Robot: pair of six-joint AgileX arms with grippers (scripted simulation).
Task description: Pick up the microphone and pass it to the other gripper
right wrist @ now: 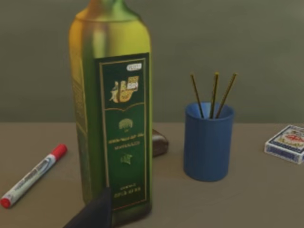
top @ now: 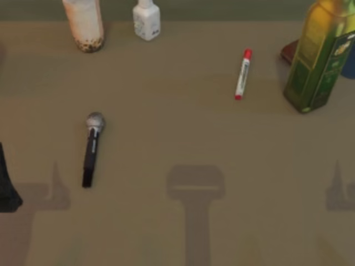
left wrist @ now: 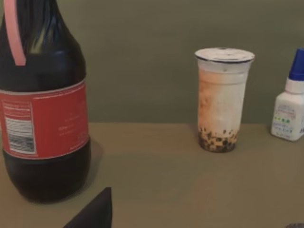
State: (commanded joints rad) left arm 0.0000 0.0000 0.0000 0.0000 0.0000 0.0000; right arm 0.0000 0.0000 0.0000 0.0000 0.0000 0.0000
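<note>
Olive-brown table [top: 183, 133] fills the top view; the mic [top: 91, 148] lies flat on it, left of centre, silver mesh head toward the far edge, black handle toward the near edge, nothing touching it. At the left edge of the top view only a black bit of the left arm [top: 8, 185] shows, near the mic but apart from it; the right arm isn't in the top view at all, just shadows. Can't tell if either claw is spread or pressed together: each wrist view shows only one dark fingertip at its lower edge, left gripper [left wrist: 95, 213] and right gripper [right wrist: 95, 211]. Top view also has a white marker [top: 243, 73] w/ red cap, right of centre, well apart from the mic, a bubble-tea cup [top: 84, 25] and small white bottle [top: 147, 21] along the far edge, and a green oil bottle [top: 319, 55] at far right. The left wrist view adds a dark cola bottle [left wrist: 45, 104] w/ red label, which the top view doesn't show, plus the tea cup and white bottle side-on. The right wrist view adds a blue cup [right wrist: 208, 142] holding three thin sticks, a card box [right wrist: 286, 143], and a dark brown object [right wrist: 159, 142] behind the oil bottle, w/ the marker beside the bottle. The left wrist view shows just a bit of the mic's head at its bottom right corner; the right wrist view doesn't show the mic.
</note>
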